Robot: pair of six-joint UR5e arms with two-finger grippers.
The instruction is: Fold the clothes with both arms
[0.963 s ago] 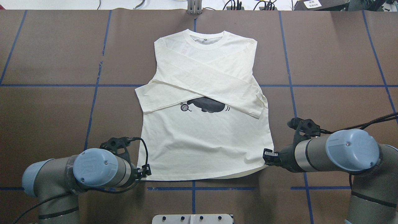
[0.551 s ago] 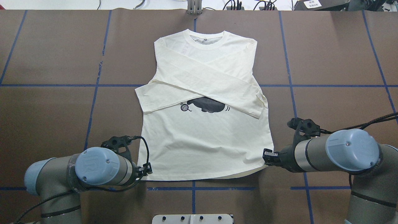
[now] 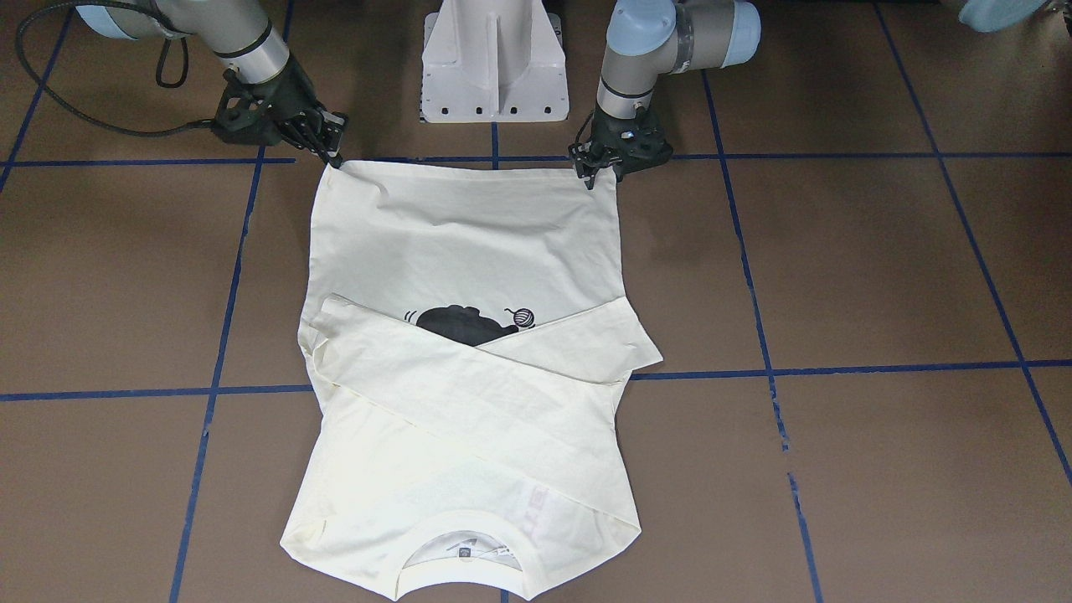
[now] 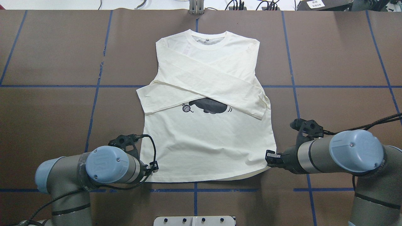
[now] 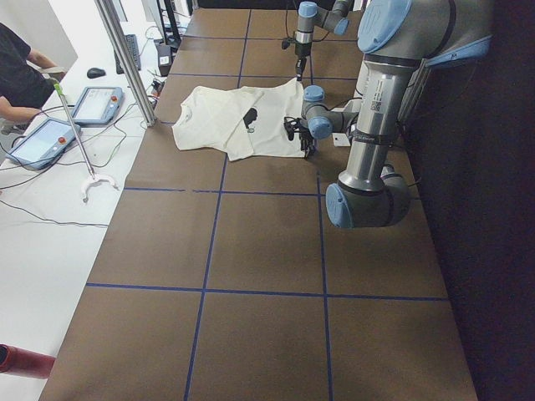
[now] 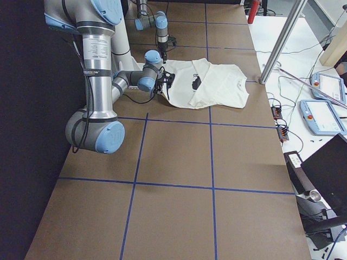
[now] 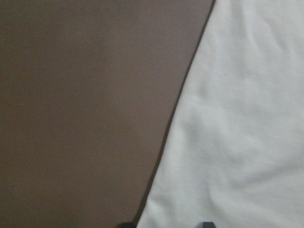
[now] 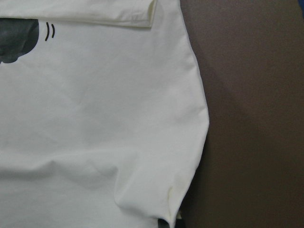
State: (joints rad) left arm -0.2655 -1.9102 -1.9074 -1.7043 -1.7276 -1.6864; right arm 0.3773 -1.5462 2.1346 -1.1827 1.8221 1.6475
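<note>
- Only one layer could be caught by the left jaws, since just the edge of the shirt (image 4: 204,147) lies between them; the back would then be left on the tabletop (image 4: 56,119).
- If the two corners were raised unevenly, the fold could be skewed and the crossed sleeves (image 4: 213,81) slid off the chest.
- The shirt is laid flat at mid tabletop, with the collar (image 4: 207,40) away from the robot and the hem (image 4: 201,180) nearest it.
- The left jaws, on the left arm (image 4: 106,164), are seen spread apart, astride the hem's left corner.
- The right jaws, on the right arm (image 4: 314,153), are clamped on the right corner.
</note>
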